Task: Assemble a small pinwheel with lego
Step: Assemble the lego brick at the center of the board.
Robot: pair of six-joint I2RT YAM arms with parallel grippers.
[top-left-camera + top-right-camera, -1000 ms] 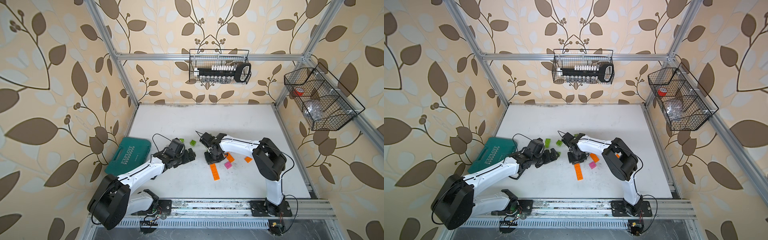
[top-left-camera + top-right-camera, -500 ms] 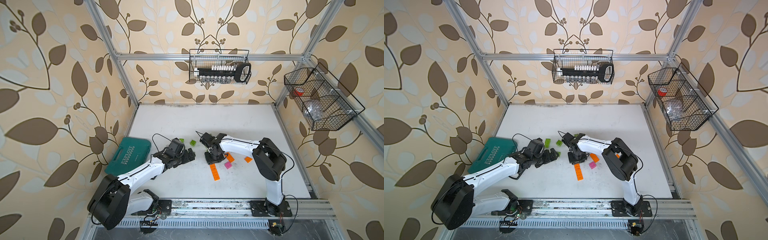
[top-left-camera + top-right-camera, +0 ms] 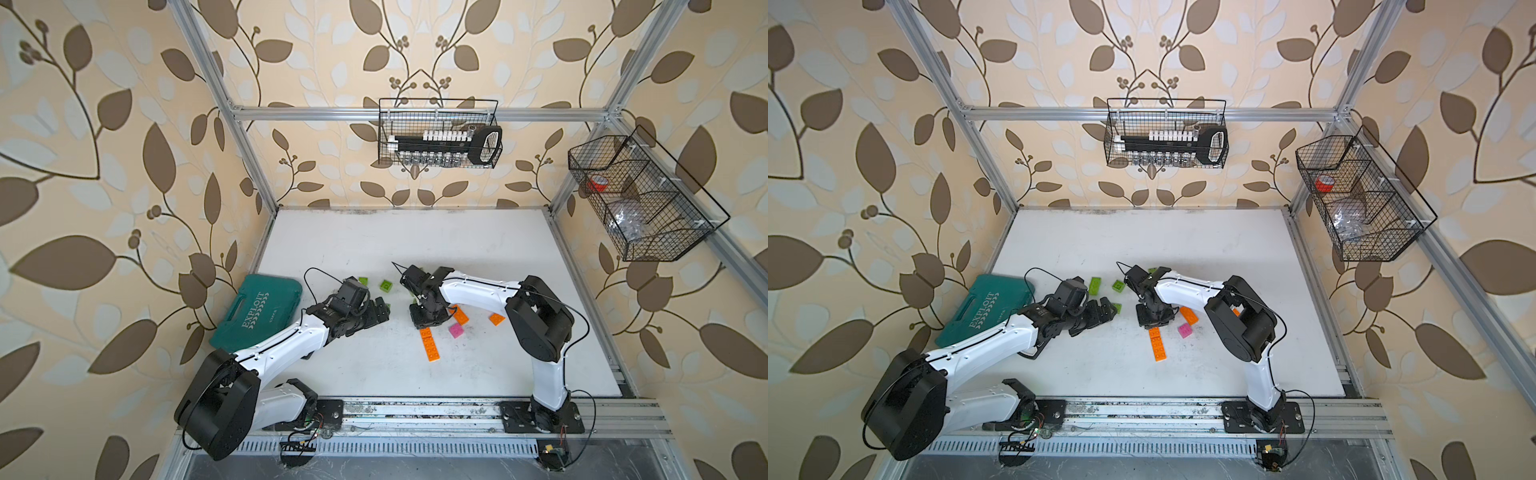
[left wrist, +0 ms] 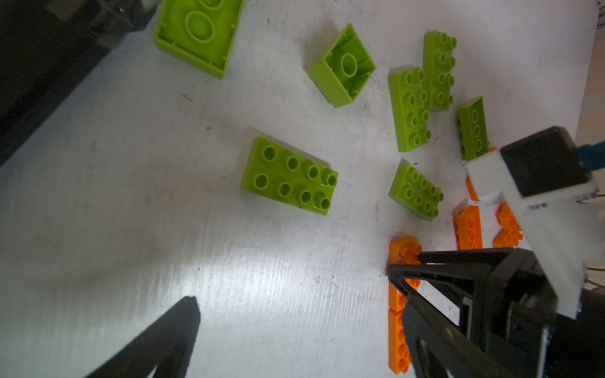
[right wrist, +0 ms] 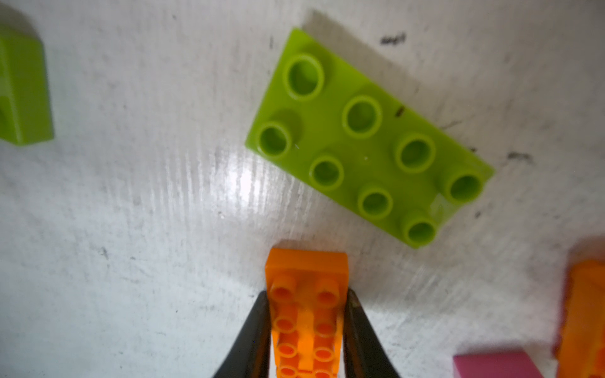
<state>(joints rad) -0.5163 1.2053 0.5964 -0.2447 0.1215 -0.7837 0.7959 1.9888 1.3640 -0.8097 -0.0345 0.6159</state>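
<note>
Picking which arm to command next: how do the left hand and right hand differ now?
The left hand stands wide open; the right hand is shut on an orange brick. The left hand holds nothing; the right hand pinches that brick by its long sides. In both top views the left hand reaches out at a low slant, the right hand points more steeply down. Both are low over the white table.

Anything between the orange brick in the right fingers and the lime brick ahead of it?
No. In the right wrist view, only bare table separates the orange brick from the lime brick.
</note>
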